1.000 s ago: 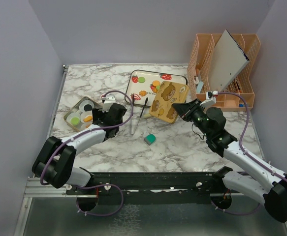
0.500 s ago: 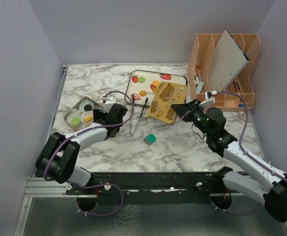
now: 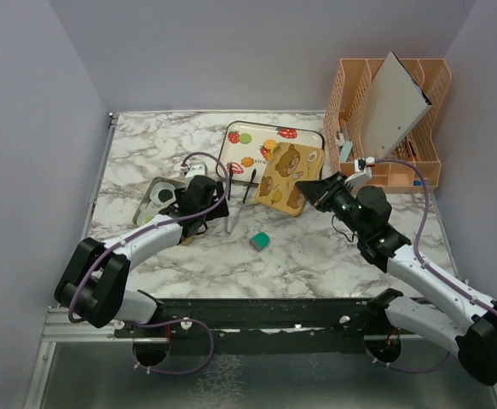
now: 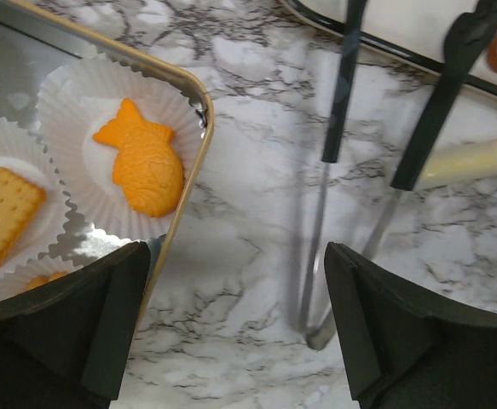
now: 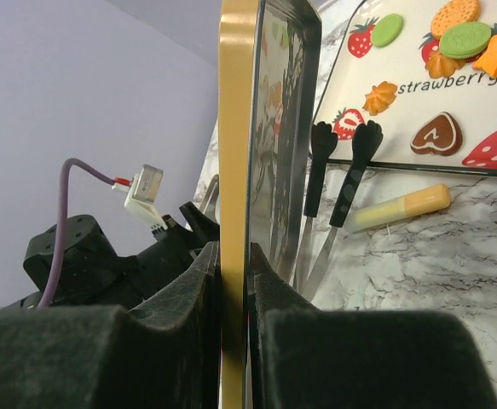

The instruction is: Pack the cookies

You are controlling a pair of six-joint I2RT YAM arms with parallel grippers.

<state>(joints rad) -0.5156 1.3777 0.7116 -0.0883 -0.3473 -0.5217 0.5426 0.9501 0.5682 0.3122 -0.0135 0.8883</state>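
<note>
in the top view the left arm covers most of the tin (image 4: 199, 145). the wrist view shows its contents up close, and the frame edge cuts them off at 9 o'clock. the lid (image 5: 235, 102) stands edge-on to the right wrist camera and blocks the centre of that view. its bear print is readable only from above.

the table (image 3: 316, 247) is white marble with grey veins, enclosed by plain pale walls (image 3: 231, 51). an orange organizer (image 3: 355, 94) holding a grey board stands at 2 o'clock. the teal block (image 3: 260, 241) lies at 6 o'clock from the tongs (image 4: 340, 102).

the cookies (image 5: 465, 38) are in two places. some lie on the strawberry tray (image 5: 376, 60) at 12 o'clock. an orange fish and a cracker sit in paper cups (image 4: 69, 102) inside the tin at 9 o'clock.

the left arm reaches forward low over the table. the left gripper (image 4: 238, 281) is released, fingers spread, empty, at the tin's right wall, pushing the tin to the right. the right arm angles toward 11 o'clock. the right gripper (image 5: 234, 256) is clenched on the lid's gold rim, with the lid tilted beside the strawberry tray.
</note>
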